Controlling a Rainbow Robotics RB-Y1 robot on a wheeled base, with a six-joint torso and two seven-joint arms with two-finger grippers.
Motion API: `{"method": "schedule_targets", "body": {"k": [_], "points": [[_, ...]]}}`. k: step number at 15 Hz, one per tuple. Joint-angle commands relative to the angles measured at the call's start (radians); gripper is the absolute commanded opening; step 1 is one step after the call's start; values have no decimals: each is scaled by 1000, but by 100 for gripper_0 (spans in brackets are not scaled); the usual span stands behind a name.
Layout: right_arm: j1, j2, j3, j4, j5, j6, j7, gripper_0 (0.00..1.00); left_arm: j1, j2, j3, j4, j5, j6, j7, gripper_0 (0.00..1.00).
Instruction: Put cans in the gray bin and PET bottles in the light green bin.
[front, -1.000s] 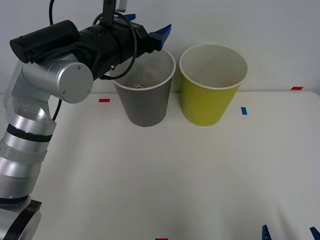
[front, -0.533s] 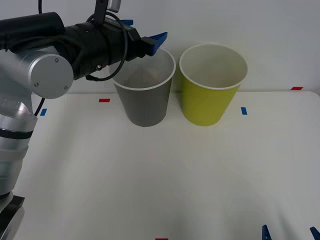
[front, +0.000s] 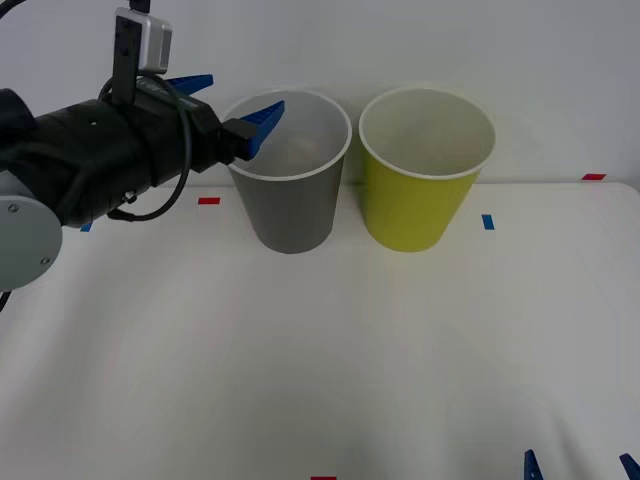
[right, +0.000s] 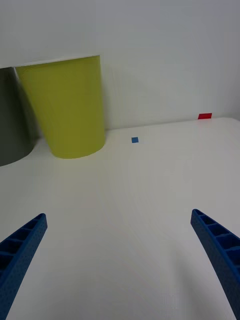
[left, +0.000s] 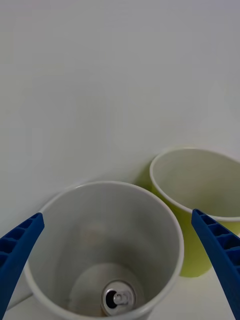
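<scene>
Left gripper (front: 228, 110) spread open and empty, raised beside the gray bin (front: 290, 205) near the worktop's (front: 320, 360) far edge, can (left: 119, 298) upright inside it, light green bin (front: 420, 205) alongside, right gripper (right: 120, 265) open at the near-right corner.

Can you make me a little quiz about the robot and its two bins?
1. True or false: the can stands inside the gray bin.
2. Which gripper is up beside the gray bin's rim? A) left gripper B) right gripper
3. Fill in: the bin next to the gray one is the ____ bin.

Key: 1 true, its silvery top shows at the bottom of the bin. 2 A, open and holding nothing; the right gripper waits low over the table near the robot, also open. 3 light green.
</scene>
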Motion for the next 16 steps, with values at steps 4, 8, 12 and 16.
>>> {"method": "schedule_targets", "body": {"k": [4,8,12,16], "points": [[0,0,0,0,0,0,0,100,93,5,110,-145,9,136,0,100],[0,0,0,0,0,0,0,100,188,45,121,-194,19,81,12,100],[0,0,0,0,0,0,0,100,395,88,115,-289,-67,-86,107,100],[0,0,0,0,0,0,0,100,652,154,38,-306,-213,-427,196,100]]}}
